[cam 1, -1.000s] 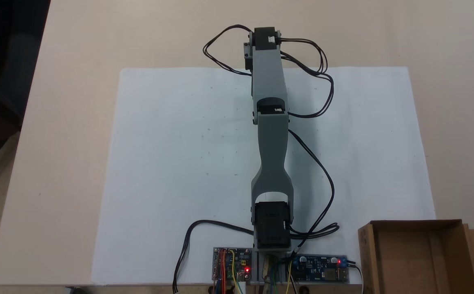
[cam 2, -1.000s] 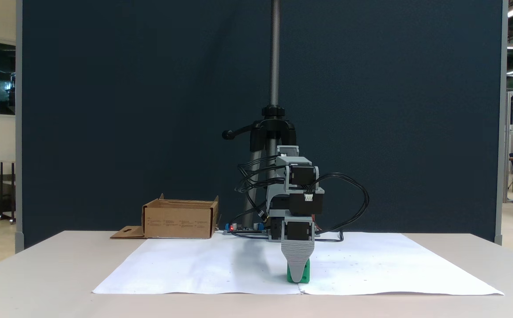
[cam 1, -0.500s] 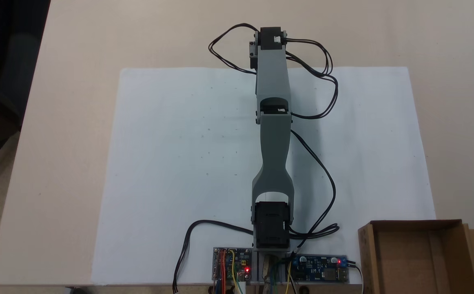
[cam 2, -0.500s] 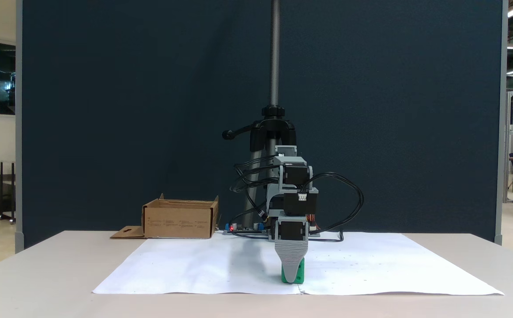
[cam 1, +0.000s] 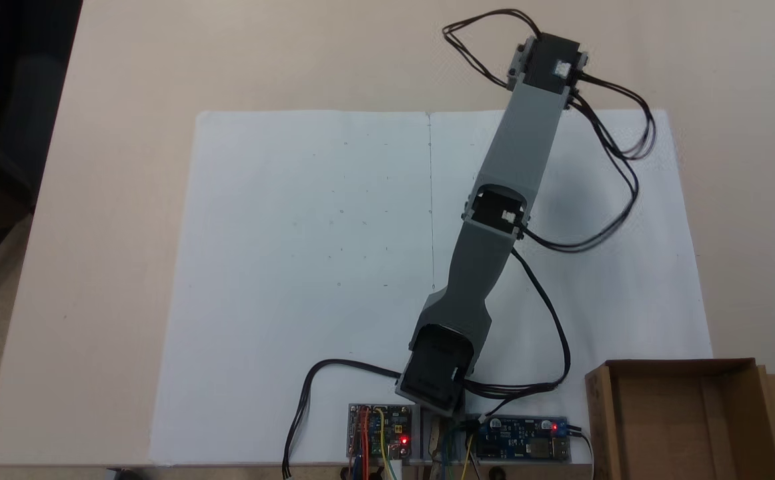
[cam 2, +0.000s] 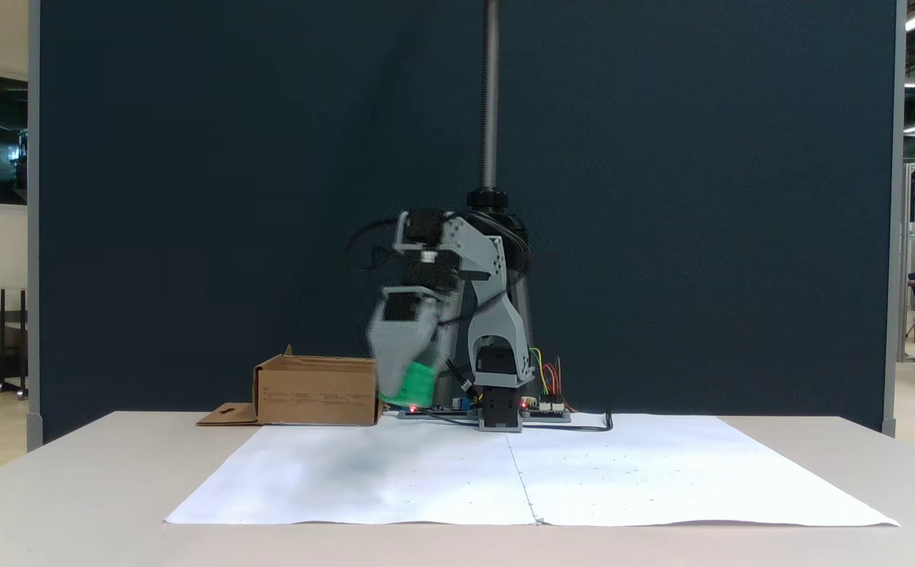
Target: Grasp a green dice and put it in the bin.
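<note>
Fixed view from above: grey arm (cam 1: 494,213) slanted up-right across white paper (cam 1: 294,267); box (cam 1: 687,420) at lower right of paper, on desk (cam 1: 94,133).

Fixed view from front: blurred pincer (cam 2: 409,378) raised off paper, clamped on green dice (cam 2: 413,384), just right of box (cam 2: 316,390), level with its rim.

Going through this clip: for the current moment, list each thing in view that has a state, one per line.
Small bright green plastic dice: lifted off the paper, held at the blurred tool.
Tool: raised beside the box; closed on the dice.
Shallow brown cardboard box: open-topped, inside bare where visible, side flap folded out.
White paper sheet: flat on the table.
Circuit boards: red lights on.
</note>
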